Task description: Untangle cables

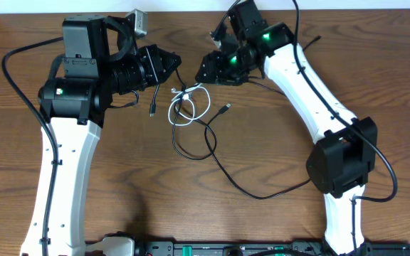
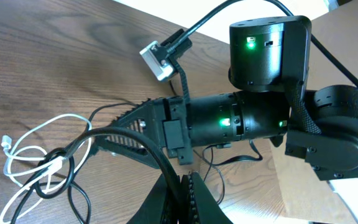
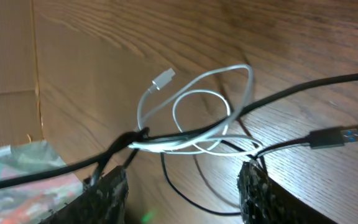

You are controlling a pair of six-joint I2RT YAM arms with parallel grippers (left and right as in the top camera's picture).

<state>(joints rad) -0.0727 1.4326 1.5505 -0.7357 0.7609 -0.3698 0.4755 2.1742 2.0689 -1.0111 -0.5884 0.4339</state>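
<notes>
A white cable (image 1: 203,96) lies in loops at the table's middle, tangled with thin black cables (image 1: 226,174). One black plug (image 1: 225,108) lies to the right of the loops and another (image 1: 152,110) to the left. My left gripper (image 1: 176,63) is shut on a black cable (image 2: 129,140) that runs from its jaws (image 2: 183,190) down to the knot (image 2: 55,168). My right gripper (image 1: 203,71) is open, its fingers (image 3: 182,186) on either side just behind the white loops (image 3: 197,106). A taut black cable (image 3: 272,99) and a USB plug (image 3: 334,137) cross its view.
Thick black wires run from both arm bases (image 1: 20,78) (image 1: 390,171). The right arm's body (image 2: 241,118) fills the left wrist view close ahead. Cardboard (image 3: 5,74) stands at the left in the right wrist view. The table's far edge (image 1: 191,8) is just behind both grippers.
</notes>
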